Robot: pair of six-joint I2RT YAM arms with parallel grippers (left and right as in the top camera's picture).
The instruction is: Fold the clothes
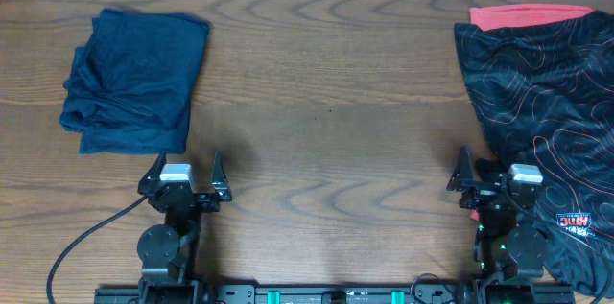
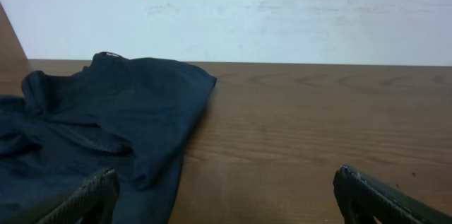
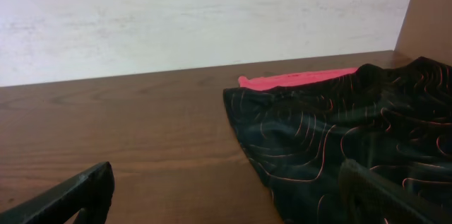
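A dark navy garment point(image 1: 134, 79) lies roughly folded at the table's back left; it also shows in the left wrist view point(image 2: 106, 121). A black garment with thin red contour lines point(image 1: 552, 122) lies spread at the right, with a red lining showing at its far edge point(image 1: 528, 14); it shows in the right wrist view too point(image 3: 346, 139). My left gripper point(image 1: 184, 179) is open and empty just in front of the navy garment. My right gripper point(image 1: 489, 181) is open and empty at the black garment's near left edge.
The wooden table point(image 1: 326, 103) runs between the two garments. A black cable point(image 1: 86, 237) loops from the left gripper. A pale wall stands behind the table's far edge point(image 2: 282, 12).
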